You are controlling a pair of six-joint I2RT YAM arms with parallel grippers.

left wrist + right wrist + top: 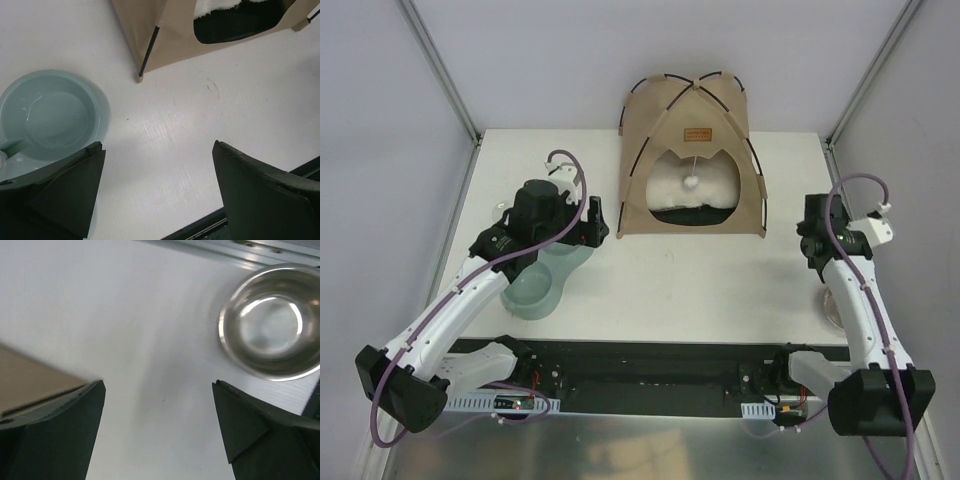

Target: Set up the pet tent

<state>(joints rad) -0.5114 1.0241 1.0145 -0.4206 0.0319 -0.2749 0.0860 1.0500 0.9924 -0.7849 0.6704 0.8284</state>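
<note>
The pet tent (pixel 690 120) stands upright at the back middle of the table, tan fabric arched over thin black poles. A white ball (pixel 692 182) hangs in its doorway, with a white cushion (pixel 705 195) inside. My left gripper (pixel 592 222) hovers just left of the tent's front left corner, open and holding nothing. The left wrist view shows that corner (pixel 160 40) and its pole foot (pixel 140 76) beyond the open left gripper (pixel 156 146). My right gripper (pixel 810 240) is right of the tent, open and empty. The right wrist view has a tan tent edge (pixel 25 380) left of the right gripper (pixel 159 383).
A pale green bowl (pixel 542 283) sits under the left arm, also in the left wrist view (pixel 55 115). A steel bowl (pixel 272 322) rests near the table's right edge, partly hidden by the right arm (pixel 850 290) from above. A black rail (pixel 650 365) runs along the near edge.
</note>
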